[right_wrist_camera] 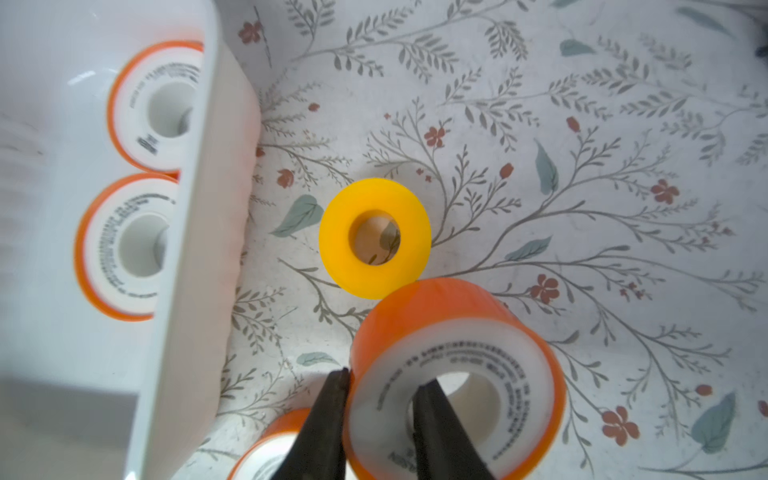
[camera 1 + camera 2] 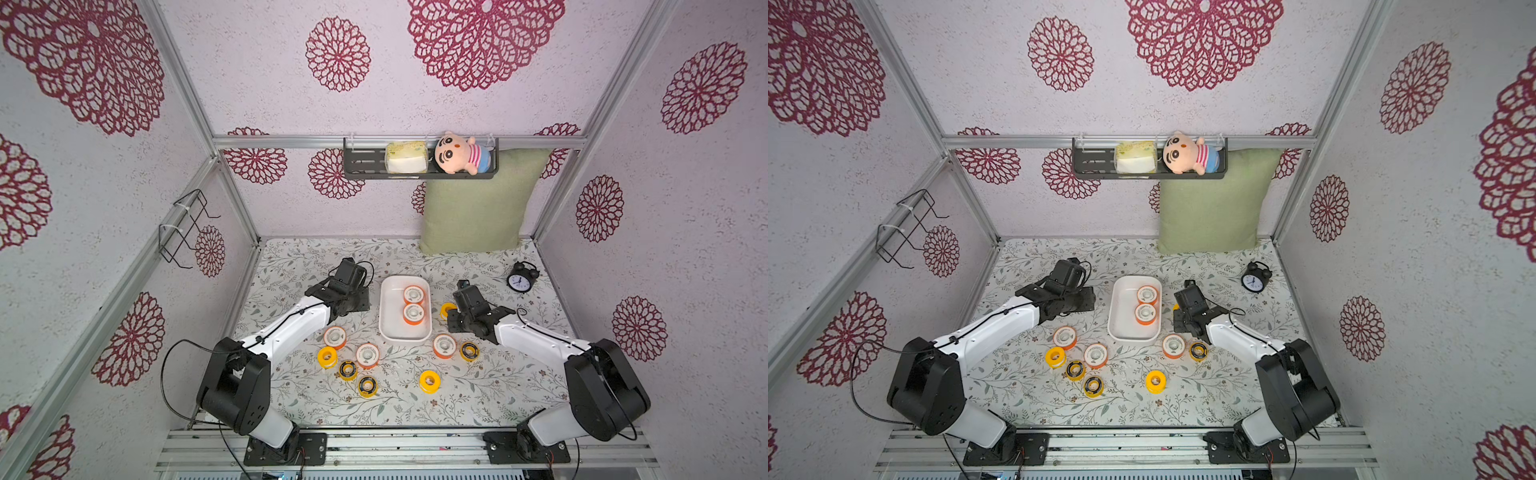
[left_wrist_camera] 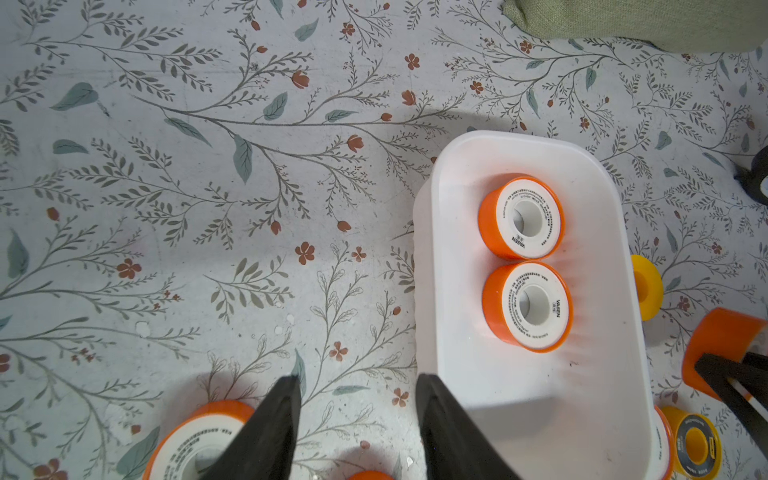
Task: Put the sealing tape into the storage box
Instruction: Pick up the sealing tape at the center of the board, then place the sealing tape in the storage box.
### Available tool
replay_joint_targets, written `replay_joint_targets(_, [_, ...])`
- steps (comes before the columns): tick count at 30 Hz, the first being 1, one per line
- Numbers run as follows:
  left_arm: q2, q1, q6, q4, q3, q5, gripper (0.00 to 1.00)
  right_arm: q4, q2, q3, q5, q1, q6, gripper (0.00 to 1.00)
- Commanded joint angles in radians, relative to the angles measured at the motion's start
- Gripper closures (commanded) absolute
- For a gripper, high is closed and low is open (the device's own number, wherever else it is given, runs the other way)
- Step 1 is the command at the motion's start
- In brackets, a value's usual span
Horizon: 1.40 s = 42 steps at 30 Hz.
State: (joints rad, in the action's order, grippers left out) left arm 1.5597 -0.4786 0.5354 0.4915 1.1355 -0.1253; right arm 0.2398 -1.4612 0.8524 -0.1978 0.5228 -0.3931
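Our right gripper (image 1: pixel 382 380) pinches an orange tape roll (image 1: pixel 457 324) by its wall just beside the box (image 1: pixel 195 208), the left gripper (image 3: pixel 357 378) half-open and empty; next we must carry it over the rim.

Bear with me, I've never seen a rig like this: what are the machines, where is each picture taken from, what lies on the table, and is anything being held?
Two robot arms, the left arm and the right arm, work over a flowered table. Two pictures look down from two overhead cameras; the other two come from cameras on the arms' wrists. A white storage box holds two orange tape spools; more spools, orange and yellow, lie around it. An alarm clock and a green pillow sit at the back. The left jaws stand open and empty. The right jaws pinch the wall of an orange spool, one inside its hole.
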Motion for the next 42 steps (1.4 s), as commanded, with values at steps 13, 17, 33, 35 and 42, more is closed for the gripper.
replay_joint_targets(13, [-0.041, 0.004, -0.001, -0.004, -0.022, -0.032, 0.48, -0.228, 0.116, 0.073, 0.365, 0.006, 0.017, 0.72])
replay_joint_targets(17, [-0.047, 0.006, 0.001, -0.005, -0.028, -0.034, 0.48, -0.279, 0.084, 0.091, 0.457, 0.010, 0.007, 0.72])
replay_joint_targets(33, [-0.060, 0.008, 0.003, -0.004, -0.042, -0.045, 0.48, -0.217, -0.169, 0.275, 0.529, 0.120, 0.050, 0.72])
replay_joint_targets(35, [-0.060, 0.009, 0.002, -0.004, -0.043, -0.045, 0.48, -0.203, -0.197, 0.291, 0.529, 0.134, 0.052, 0.72])
replay_joint_targets(42, [-0.063, 0.012, 0.001, -0.004, -0.048, -0.047, 0.48, -0.113, -0.279, 0.352, 0.543, 0.163, 0.074, 0.72])
